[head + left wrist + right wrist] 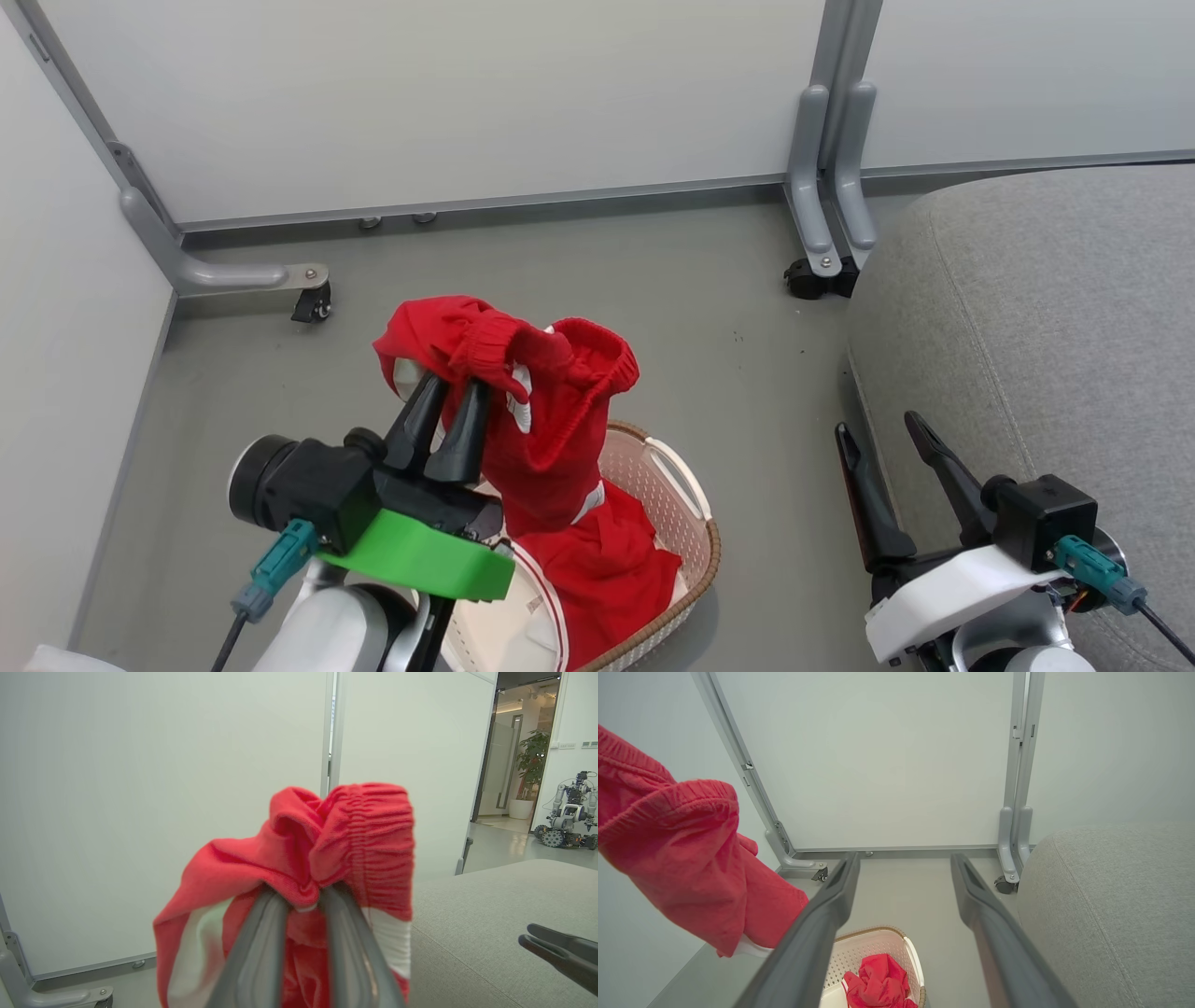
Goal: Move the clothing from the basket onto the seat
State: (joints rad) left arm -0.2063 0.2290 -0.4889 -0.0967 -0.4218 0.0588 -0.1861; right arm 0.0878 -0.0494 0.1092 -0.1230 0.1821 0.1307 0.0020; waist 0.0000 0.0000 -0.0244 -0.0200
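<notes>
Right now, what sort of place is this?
Probably a robot test lab, not a home: wheeled partition panels fence in the sofa, and another robot stands in the room beyond.

One red garment (546, 439) hangs above the cream basket (711, 553), another garment (607, 579) inside.

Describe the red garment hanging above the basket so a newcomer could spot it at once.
Left of the large grey seat, a cream basket stands on the floor. Above it, a red garment with a ribbed knit band hangs bunched from the shut left gripper. Its neighbour, the other red garment, lies crumpled inside the basket.
</notes>
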